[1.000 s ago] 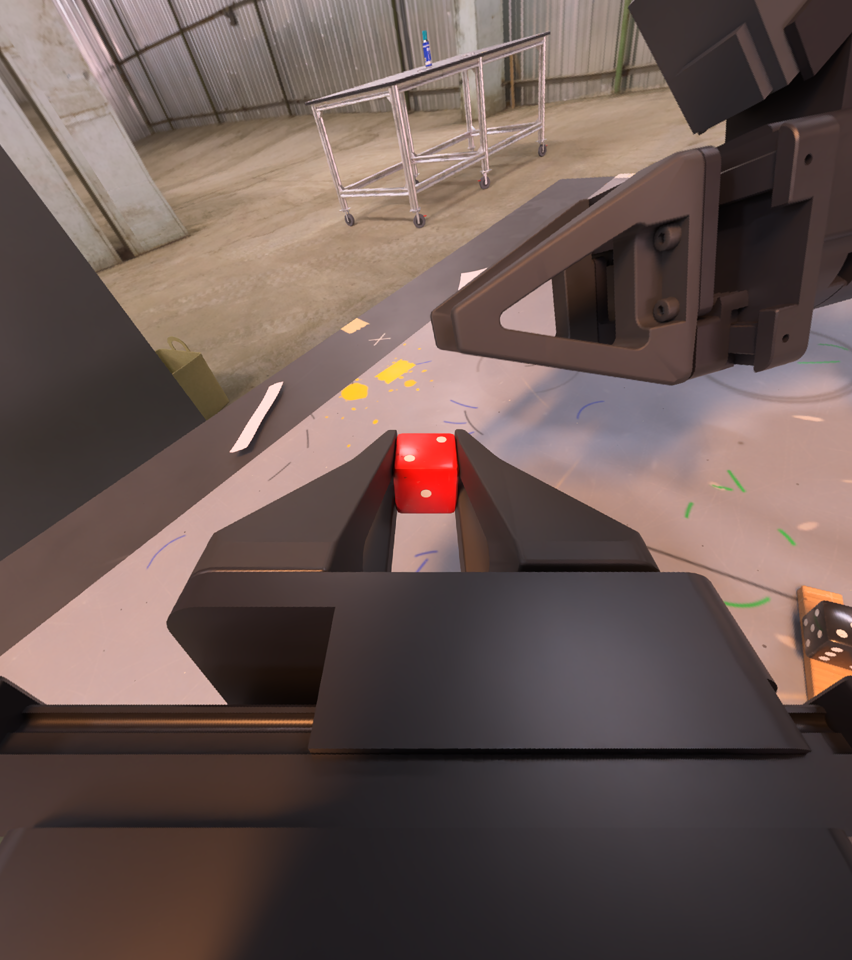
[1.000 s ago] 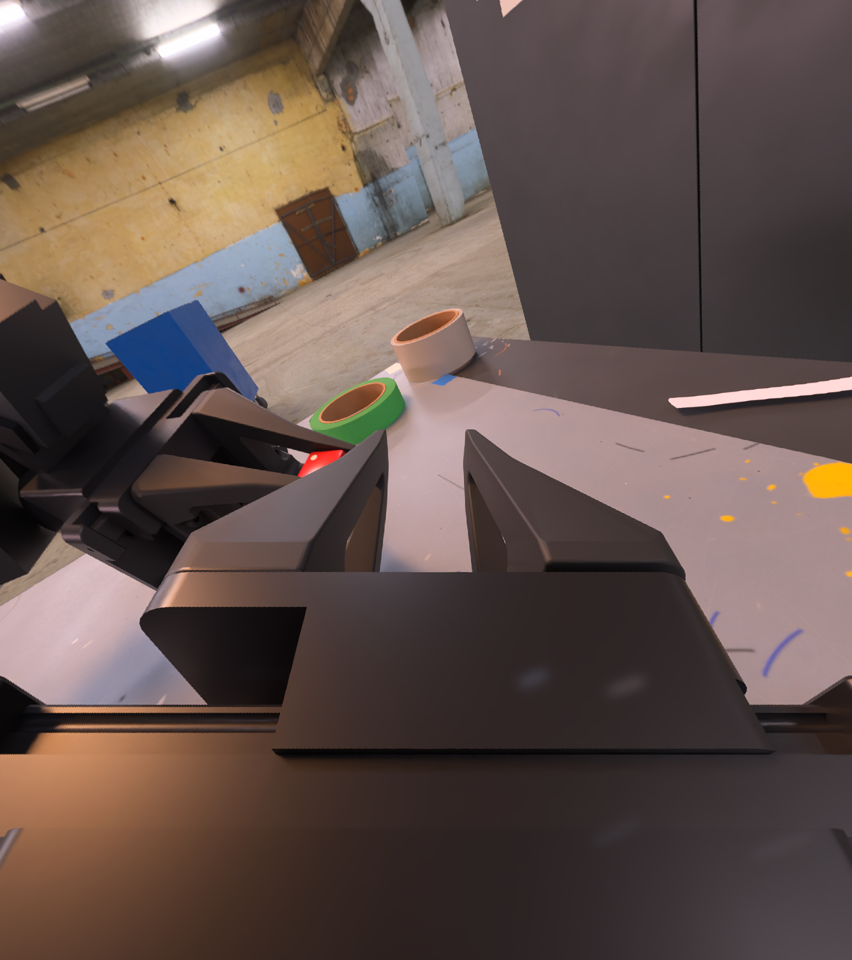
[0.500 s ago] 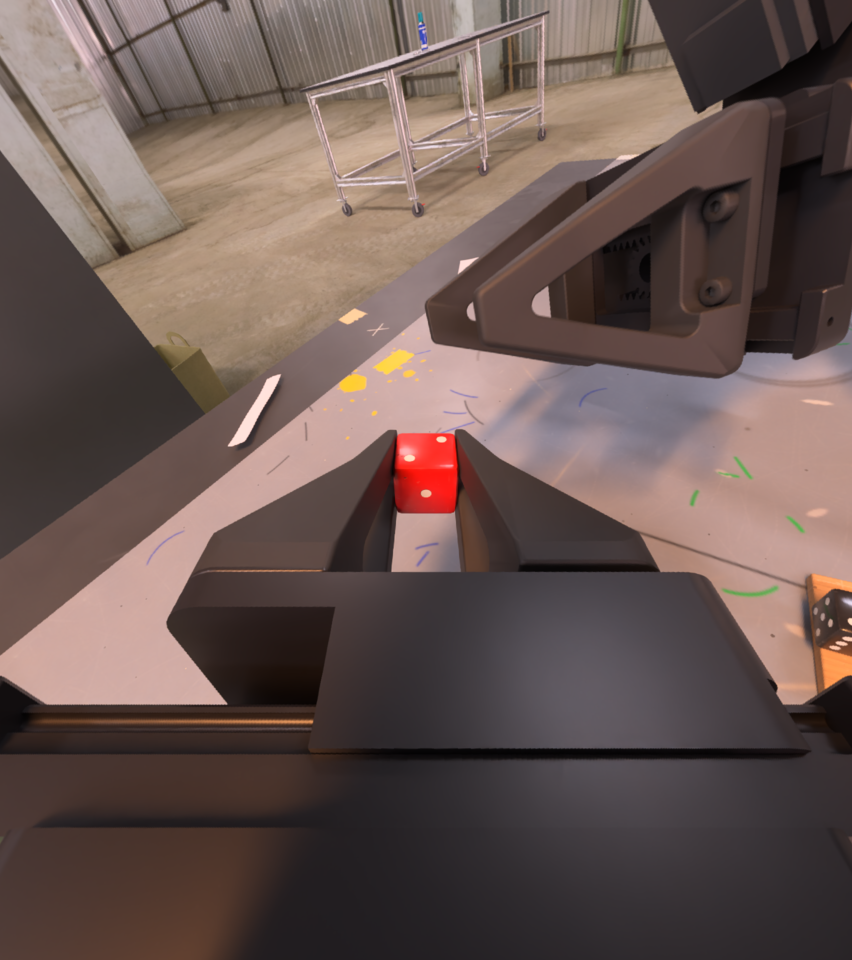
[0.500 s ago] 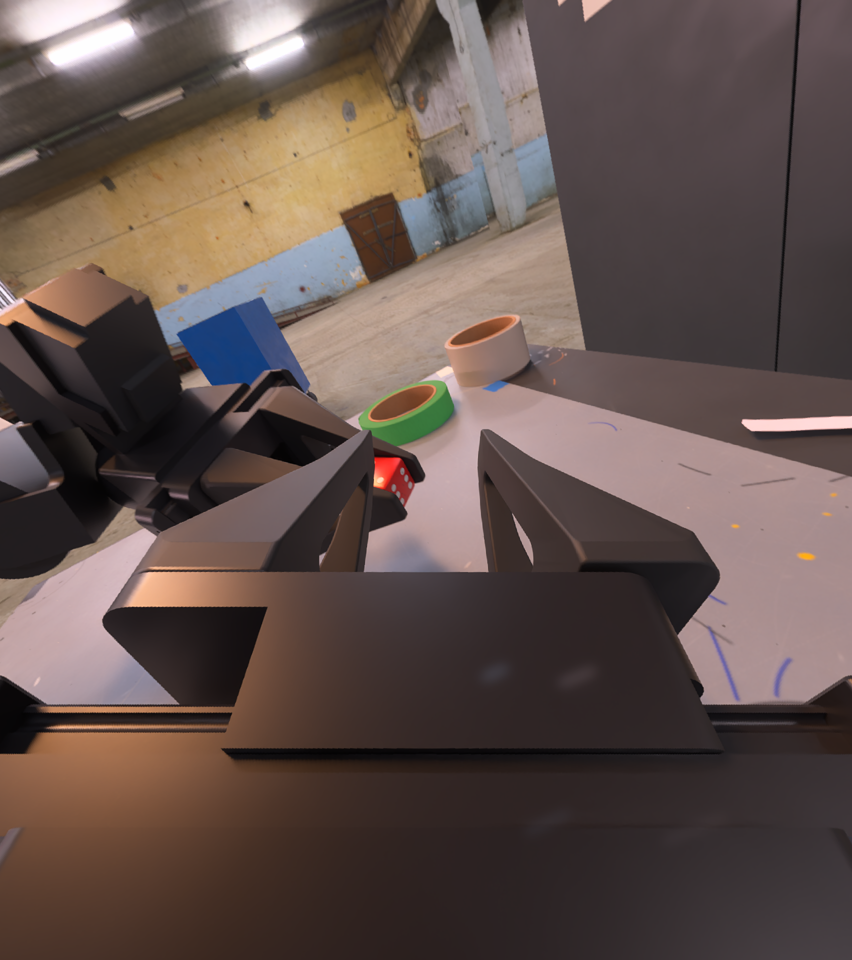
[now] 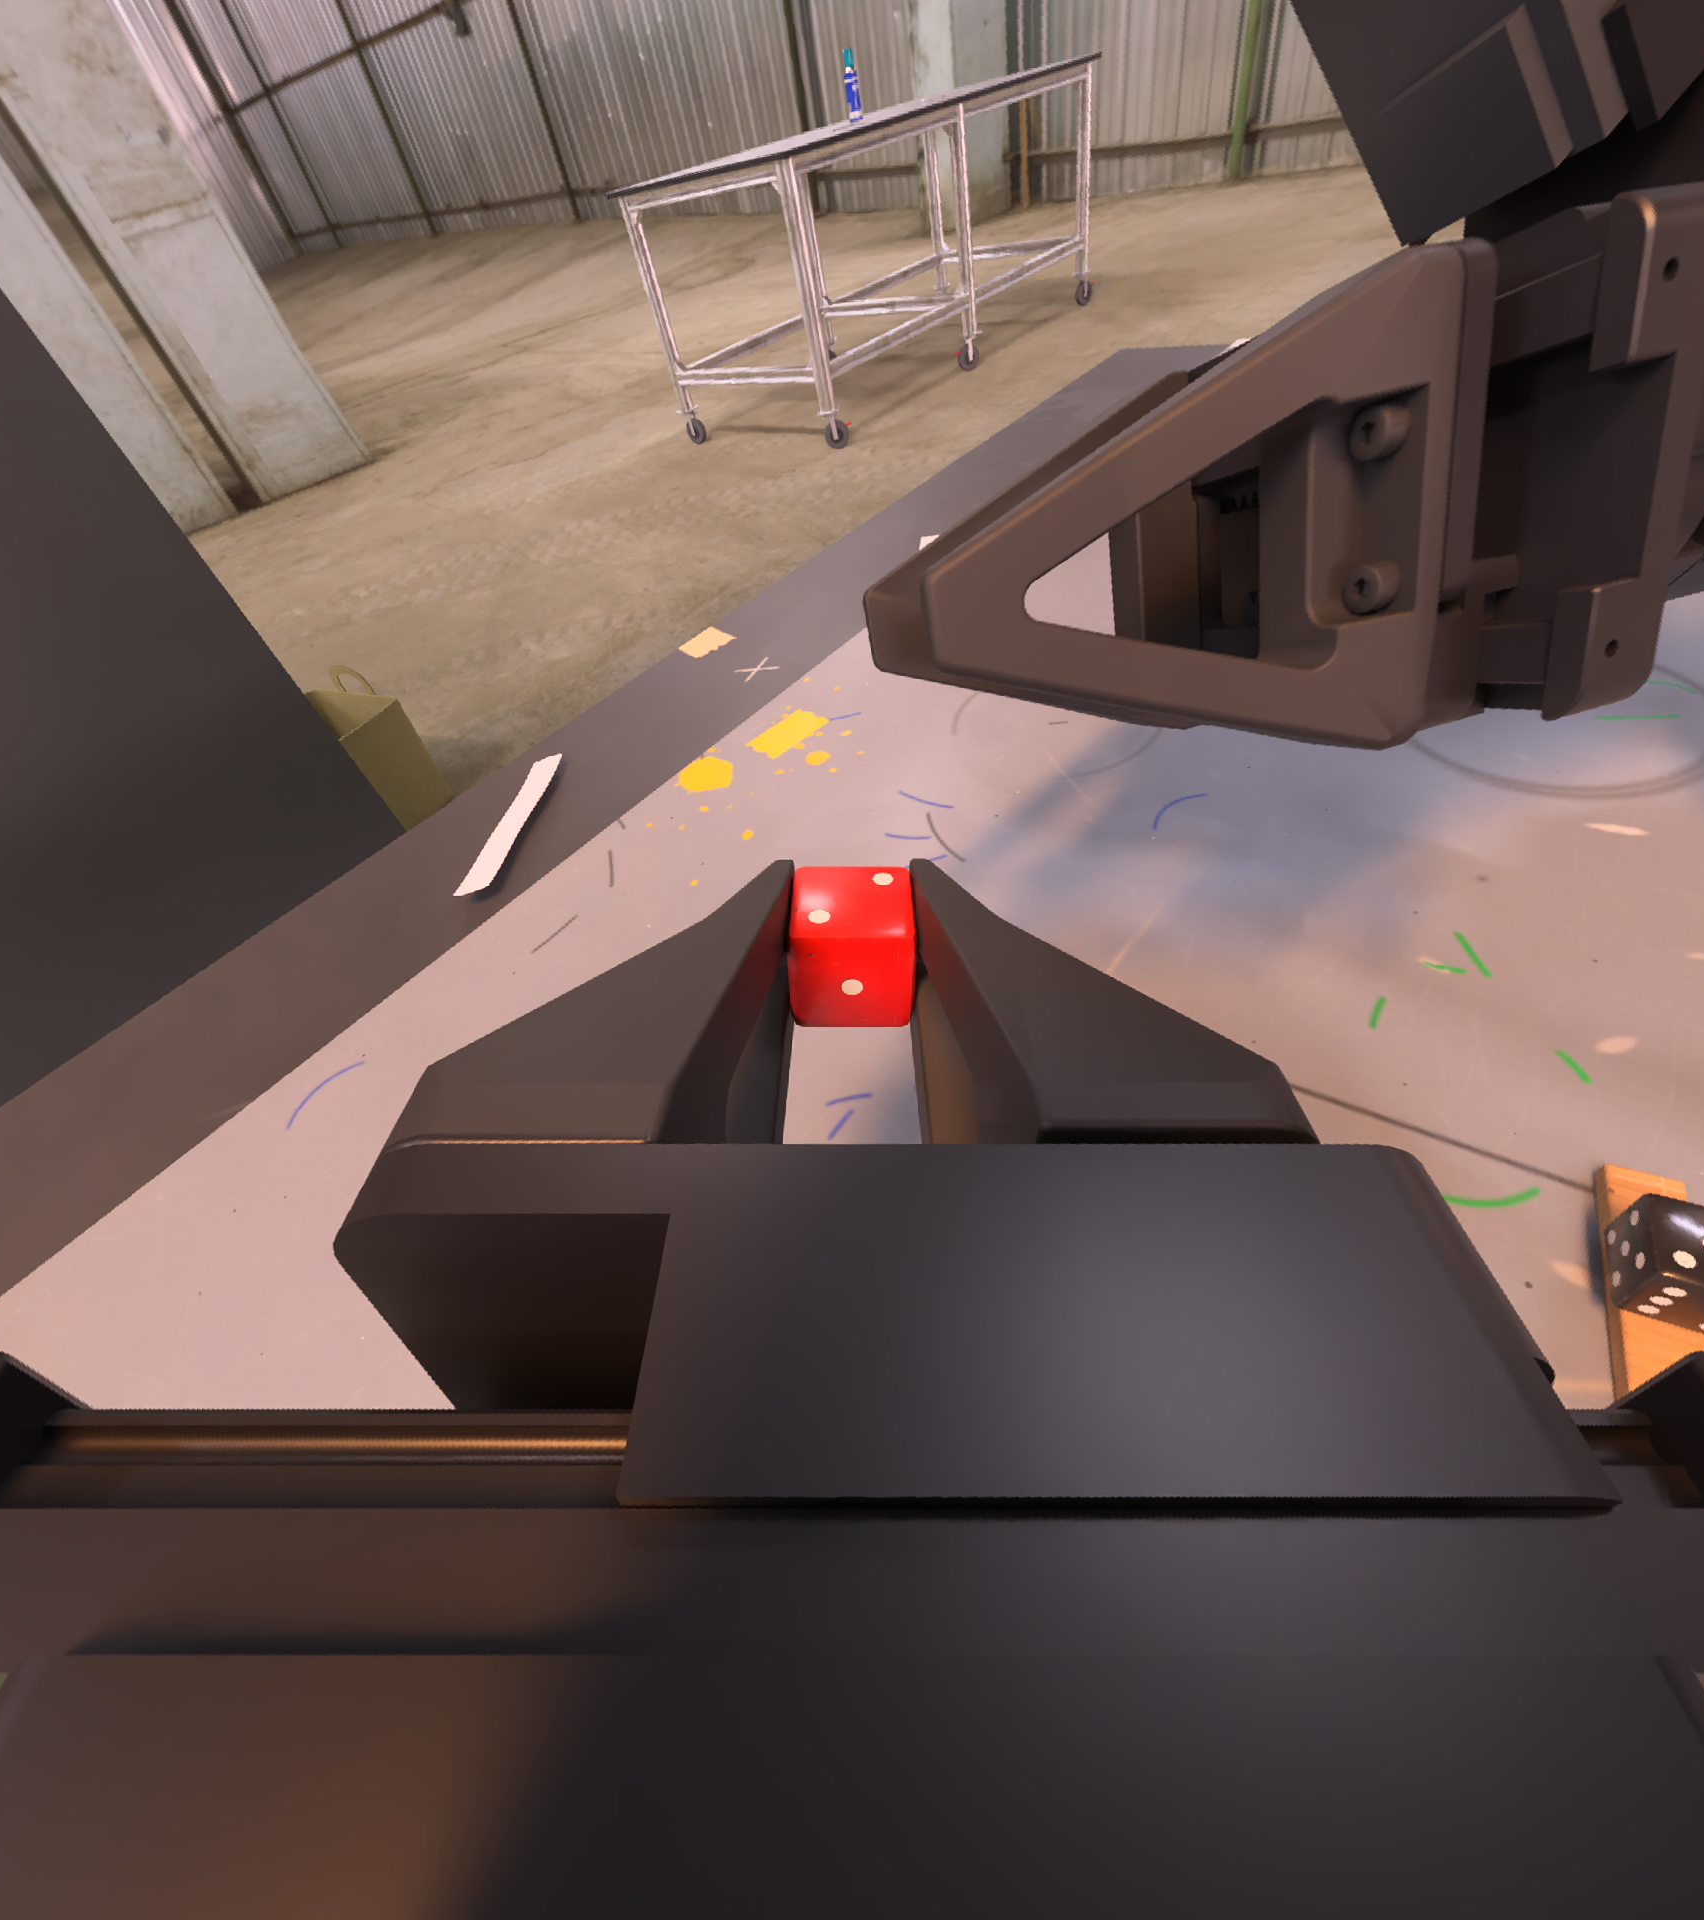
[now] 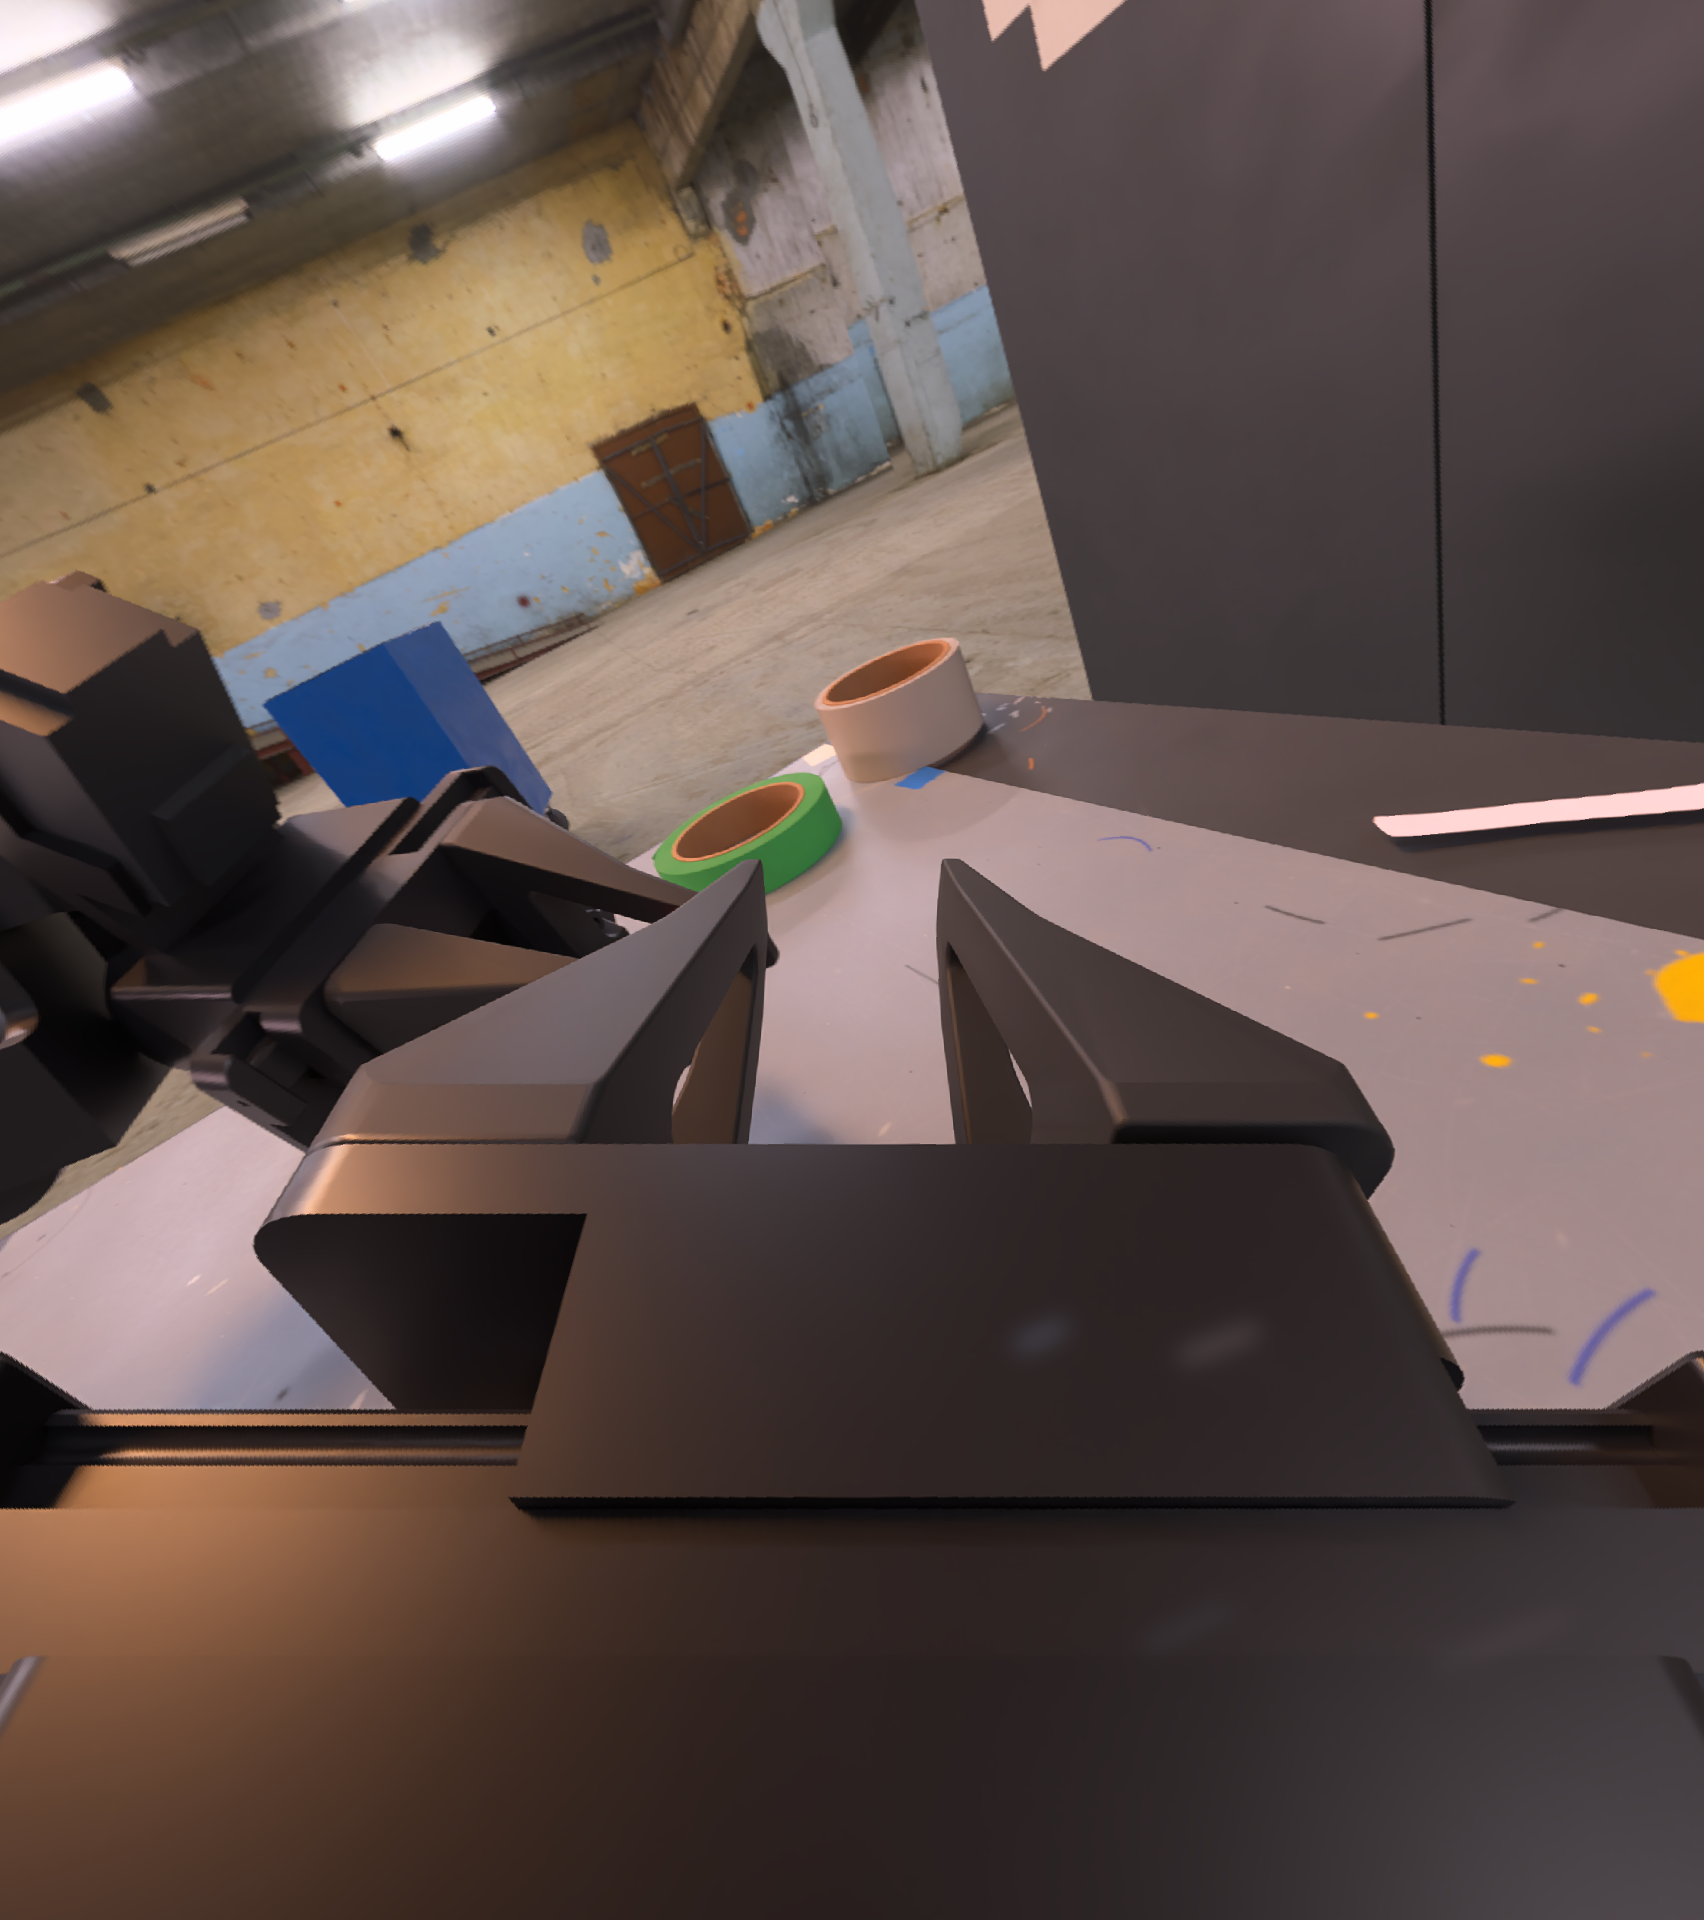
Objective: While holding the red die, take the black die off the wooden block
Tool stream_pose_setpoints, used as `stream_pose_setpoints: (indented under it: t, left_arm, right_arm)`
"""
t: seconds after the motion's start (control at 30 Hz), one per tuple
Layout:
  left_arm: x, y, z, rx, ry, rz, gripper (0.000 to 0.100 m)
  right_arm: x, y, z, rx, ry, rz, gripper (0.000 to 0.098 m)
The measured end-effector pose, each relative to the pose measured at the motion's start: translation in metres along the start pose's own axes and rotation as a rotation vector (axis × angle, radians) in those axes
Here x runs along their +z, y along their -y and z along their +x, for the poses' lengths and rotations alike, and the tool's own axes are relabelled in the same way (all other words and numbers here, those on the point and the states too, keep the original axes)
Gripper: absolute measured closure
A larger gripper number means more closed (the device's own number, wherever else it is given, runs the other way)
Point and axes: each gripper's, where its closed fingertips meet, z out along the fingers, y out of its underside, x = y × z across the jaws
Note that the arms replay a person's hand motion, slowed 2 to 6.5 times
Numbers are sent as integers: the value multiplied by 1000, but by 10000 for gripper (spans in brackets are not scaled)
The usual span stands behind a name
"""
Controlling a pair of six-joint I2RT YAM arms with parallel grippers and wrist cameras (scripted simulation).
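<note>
My left gripper (image 5: 850, 883) is shut on the red die (image 5: 850, 945) and holds it above the table. The black die (image 5: 1689, 1278) with white pips sits on the wooden block (image 5: 1637, 1351) at the lower right of the left wrist view. My right gripper (image 6: 850, 883) is open and empty. It hangs in the air above the table and shows at the upper right of the left wrist view (image 5: 941, 613), well above and beyond the black die. In the right wrist view the left gripper (image 6: 640, 914) is at the left; the red die is hidden behind the left finger of my right gripper.
A green tape roll (image 6: 754, 831) and a beige tape roll (image 6: 900, 707) lie at the table's far edge. A white strip (image 6: 1586, 805) lies on the dark border. Dark panels (image 6: 1450, 364) stand behind the table. A yellow paint splash (image 5: 775, 743) marks the surface.
My right gripper has shifted its aim, and its fingers spread slightly wider. The red die, seen in the right wrist view half a second ago, is now hidden. The left gripper still holds the red die.
</note>
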Motion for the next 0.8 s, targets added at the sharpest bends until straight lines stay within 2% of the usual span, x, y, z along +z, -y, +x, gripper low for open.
stream_pose_setpoints:
  t: [0.3, 0.63, 0.8]
  left_arm:
    - [1, -4, 1, 23, -6, -16, 821]
    - [1, -2, 0, 32, 8, -12, 821]
    - [1, 0, 1, 11, 0, -2, 821]
  right_arm:
    - [3, -3, -12, 9, 85, -1, 638]
    - [3, -6, -1, 1, 18, -35, 639]
    - [1, -4, 4, 3, -14, -21, 695]
